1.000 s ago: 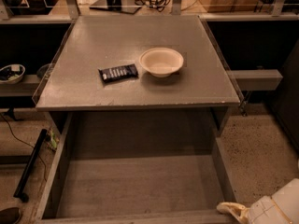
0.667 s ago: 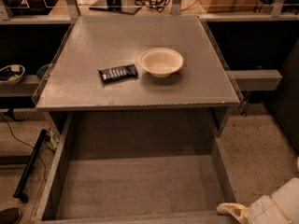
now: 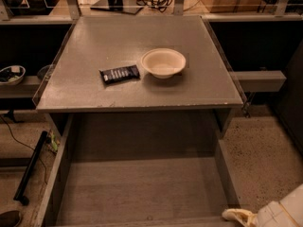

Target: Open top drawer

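Tool (image 3: 240,216) low at frame's bottom-right, by front right corner of top drawer (image 3: 142,188); open/closed: can't tell. Drawer pulled well out under table (image 3: 94,46). On table: paper bowl (image 3: 163,62) w/ dark snack bar (image 3: 120,74) just left.

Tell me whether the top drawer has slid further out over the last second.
Yes. The top drawer has slid slightly further out: its front edge sits a little lower in view than before. The gripper is by its front right corner.
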